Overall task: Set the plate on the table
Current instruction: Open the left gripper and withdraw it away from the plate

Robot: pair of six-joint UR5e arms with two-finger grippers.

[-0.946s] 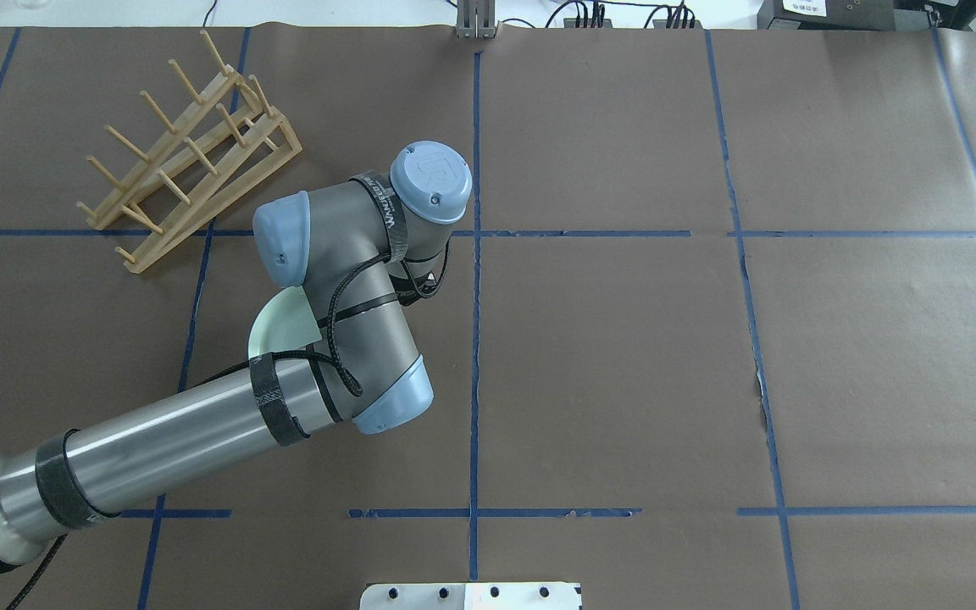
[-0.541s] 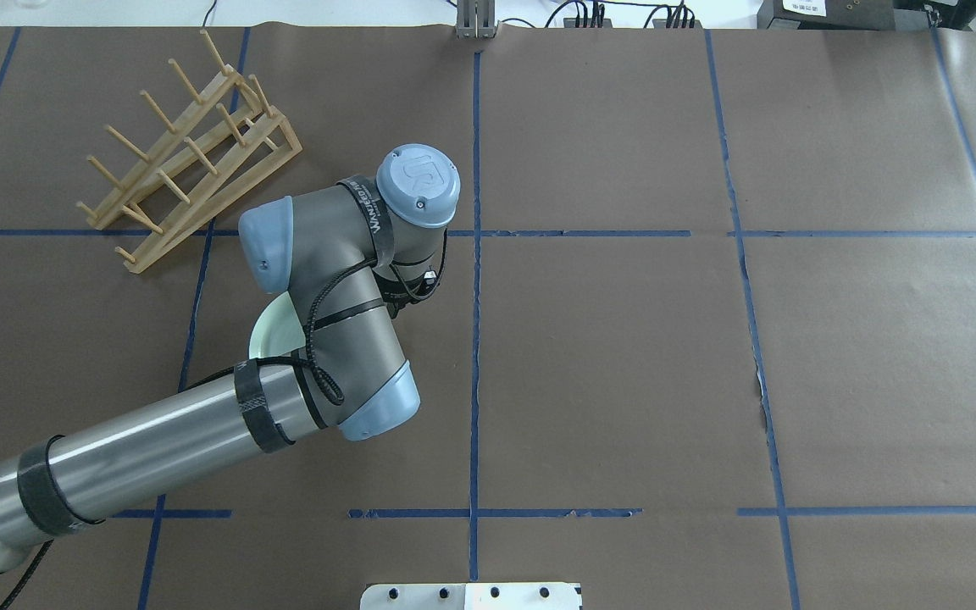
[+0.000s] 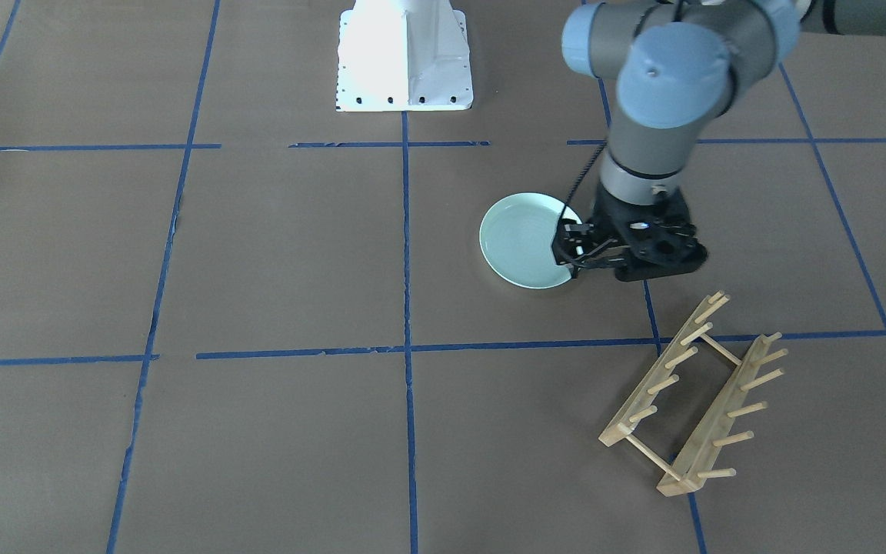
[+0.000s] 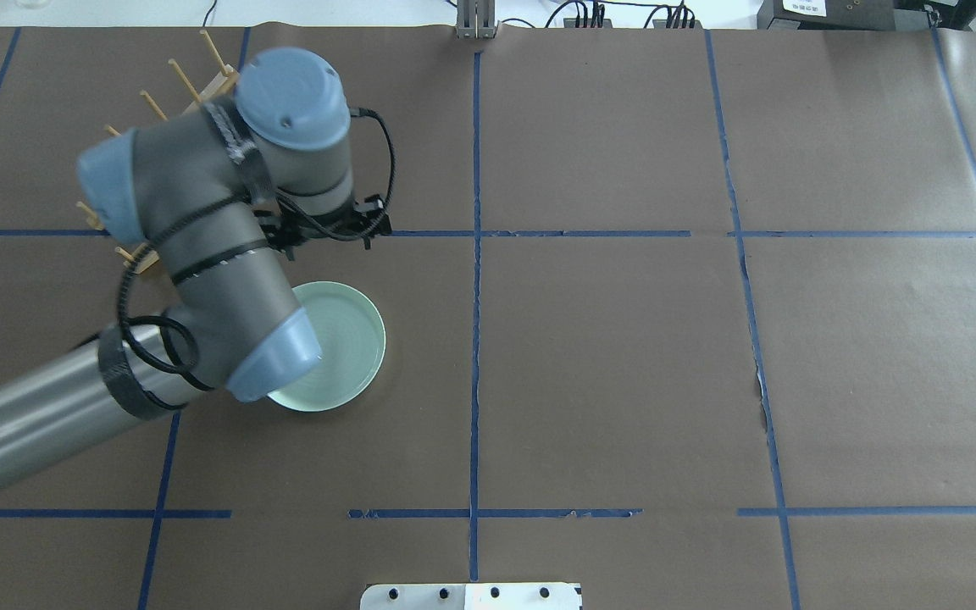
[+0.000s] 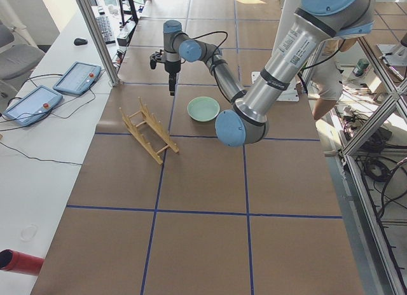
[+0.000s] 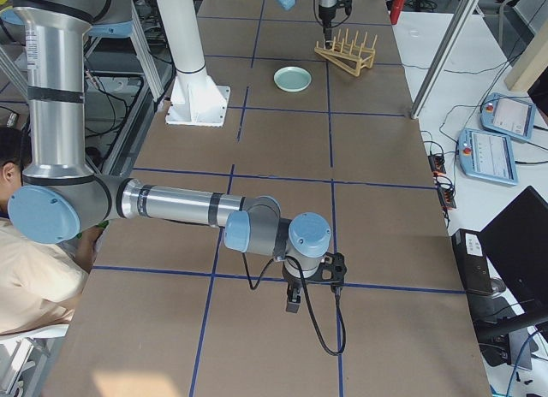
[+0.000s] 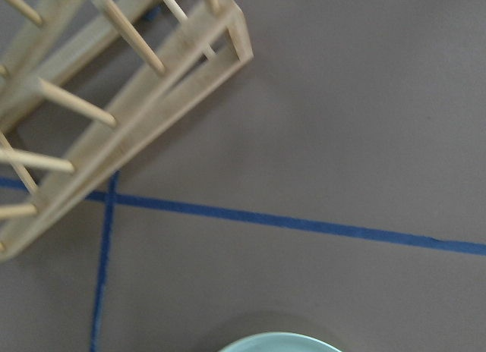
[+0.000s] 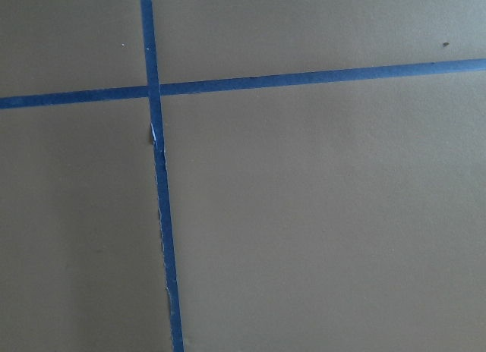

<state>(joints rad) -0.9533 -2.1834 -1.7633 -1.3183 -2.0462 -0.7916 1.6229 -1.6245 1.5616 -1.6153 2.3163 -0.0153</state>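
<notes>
Since the earlier frame the left arm has been swung toward 10 o'clock, the plate [image 4: 344, 347] is left flat on the bench [image 4: 623, 364], the left tool [image 3: 572, 248] is held spread open and empty above its far edge, and the wooden rack [image 3: 717, 415] is seen at its 11 o'clock.

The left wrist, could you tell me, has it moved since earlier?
Yes: overhead, the left wrist swung from the centre tape line toward the rack.

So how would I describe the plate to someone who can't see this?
Start at the brown-paper table with its blue tape grid and find the wooden peg rack. Between it and the white robot base lies the plate: round, pale mint-green, flat on the paper, unlike the spiky tan rack.
</notes>
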